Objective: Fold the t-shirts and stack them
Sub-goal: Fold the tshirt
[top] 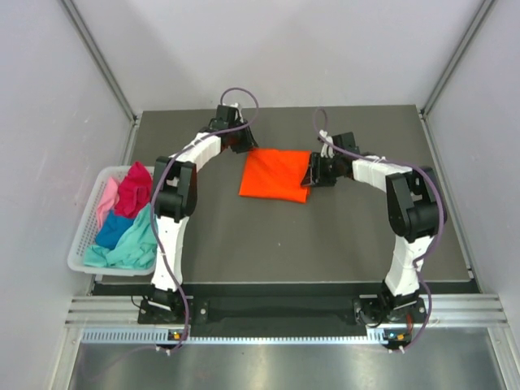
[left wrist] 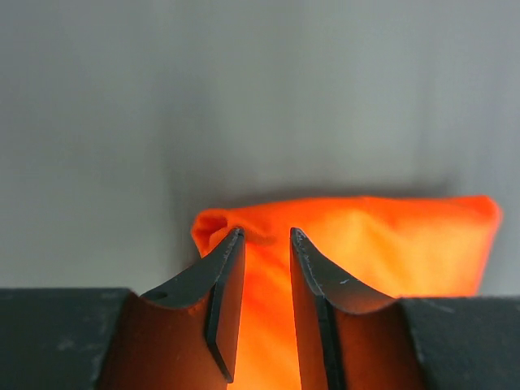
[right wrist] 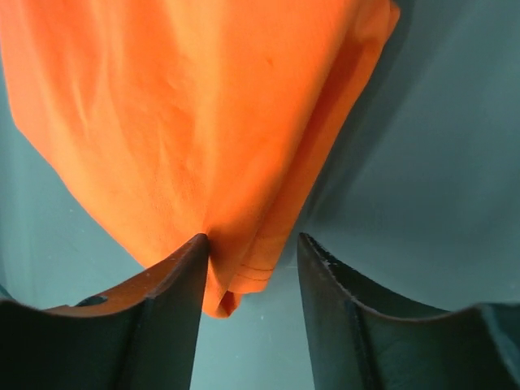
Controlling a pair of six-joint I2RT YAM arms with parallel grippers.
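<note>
The bright orange t-shirt (top: 275,175) lies folded into a flat rectangle at the middle of the dark table. My left gripper (top: 241,140) is at its far left corner. In the left wrist view the jaws (left wrist: 266,236) stand a narrow gap apart, with orange cloth (left wrist: 366,244) bunched at the tips and filling the gap. My right gripper (top: 314,173) is at the shirt's right edge. It is open (right wrist: 252,240), astride a folded corner of the shirt (right wrist: 195,130) that touches the left finger. The magenta (top: 133,188), pale pink (top: 106,198) and teal (top: 134,244) shirts lie crumpled in the basket.
A white lattice basket (top: 80,244) stands at the table's left edge and holds the other shirts, with a blue cloth (top: 110,230) among them. Grey walls close in the table on the far side and on both flanks.
</note>
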